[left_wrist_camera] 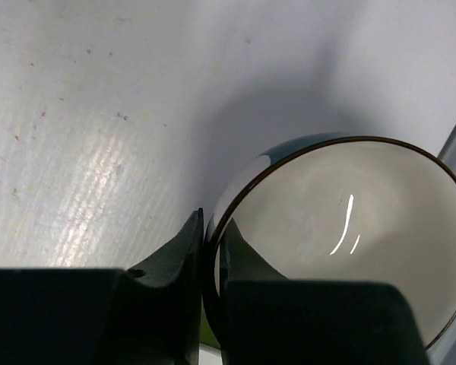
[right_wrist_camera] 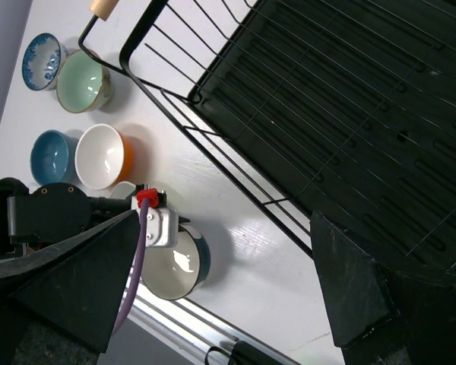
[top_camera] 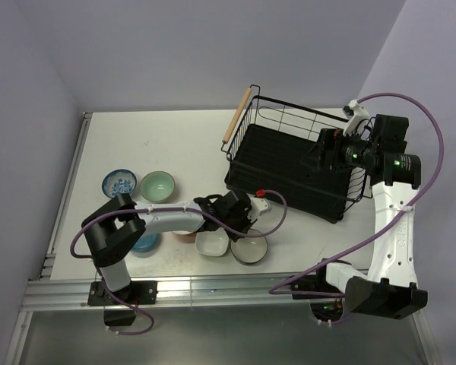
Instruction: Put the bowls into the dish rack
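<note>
Holding bowls (top_camera: 158, 185), white table (top_camera: 175, 144), lilac walls (top_camera: 213, 46)

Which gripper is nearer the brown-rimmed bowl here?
Left. The left gripper pinches the rim of the brown-rimmed bowl, one finger inside, one outside. The right gripper hangs open above the dish rack, well away from the bowl.

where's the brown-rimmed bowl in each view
Top external: brown-rimmed bowl at lower centre, rightmost of the near cluster.
Left wrist: lower right, filling much of the frame, its rim between the fingers of the left gripper.
Right wrist: lower left, just below the left arm's end.
Landmark: the red plug on that arm, above the bowl in the top and right wrist views.
</note>
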Available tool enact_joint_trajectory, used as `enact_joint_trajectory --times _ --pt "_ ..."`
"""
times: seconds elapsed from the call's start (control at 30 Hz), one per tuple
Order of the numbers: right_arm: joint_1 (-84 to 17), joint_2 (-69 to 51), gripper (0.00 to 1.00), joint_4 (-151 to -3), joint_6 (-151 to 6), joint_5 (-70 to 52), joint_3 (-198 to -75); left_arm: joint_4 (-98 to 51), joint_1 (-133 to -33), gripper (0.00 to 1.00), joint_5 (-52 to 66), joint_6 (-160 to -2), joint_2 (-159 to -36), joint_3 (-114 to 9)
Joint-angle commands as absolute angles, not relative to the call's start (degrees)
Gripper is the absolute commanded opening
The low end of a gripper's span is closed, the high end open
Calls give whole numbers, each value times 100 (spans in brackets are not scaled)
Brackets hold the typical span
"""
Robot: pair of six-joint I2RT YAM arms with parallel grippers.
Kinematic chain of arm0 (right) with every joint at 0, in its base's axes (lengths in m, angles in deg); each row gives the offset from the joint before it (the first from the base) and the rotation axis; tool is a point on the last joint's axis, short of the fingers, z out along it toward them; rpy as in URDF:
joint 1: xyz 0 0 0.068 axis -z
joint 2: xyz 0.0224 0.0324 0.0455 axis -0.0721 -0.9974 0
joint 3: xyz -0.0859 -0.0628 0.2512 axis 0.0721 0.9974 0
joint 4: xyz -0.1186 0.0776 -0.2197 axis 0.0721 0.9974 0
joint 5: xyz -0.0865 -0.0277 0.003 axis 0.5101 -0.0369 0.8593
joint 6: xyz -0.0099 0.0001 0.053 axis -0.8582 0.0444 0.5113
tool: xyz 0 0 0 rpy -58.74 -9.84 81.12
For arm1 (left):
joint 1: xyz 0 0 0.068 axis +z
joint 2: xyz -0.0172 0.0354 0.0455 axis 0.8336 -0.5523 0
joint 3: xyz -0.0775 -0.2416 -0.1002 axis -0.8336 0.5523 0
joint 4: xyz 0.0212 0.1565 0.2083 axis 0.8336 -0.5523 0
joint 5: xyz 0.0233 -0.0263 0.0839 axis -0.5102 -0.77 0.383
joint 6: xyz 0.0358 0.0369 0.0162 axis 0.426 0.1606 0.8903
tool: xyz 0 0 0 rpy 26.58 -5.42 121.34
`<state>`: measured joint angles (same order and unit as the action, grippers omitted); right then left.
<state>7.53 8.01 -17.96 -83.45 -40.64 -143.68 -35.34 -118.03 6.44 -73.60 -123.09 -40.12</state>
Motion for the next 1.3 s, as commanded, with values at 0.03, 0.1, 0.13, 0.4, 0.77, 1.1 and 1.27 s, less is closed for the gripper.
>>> enact_joint_trajectory --times 0.03,0.1,0.13,0.4,0.77,1.1,1.27 --pt "791 845 100 -1983 -8353 -3986 -14398 -3707 -11861 0 421 -7539 -11891 -4236" --pt "791 854 100 -1983 -8370 -3942 -14424 -3733 -11861 0 315 -7548 -11689 -4209" --pt "800 854 100 -1992 -8379 -3907 -14433 -3742 -11861 0 245 -7557 -11619 -4235" --pt "817 968 100 -2053 -8318 -3932 -14696 -3882 -11694 0 -353 -7680 -10661 -4674" --pt "993 749 100 -2369 -7687 -4750 -15540 -4630 -10325 0 -511 -7776 -10474 -6475" --pt "1072 678 100 -3555 -6412 -5136 -15172 -3708 -9725 0 -397 -8453 -11784 -8197" --pt "1133 924 100 -4364 -5535 -5252 -14637 -3058 -9638 0 -599 -8953 -12470 -8594"
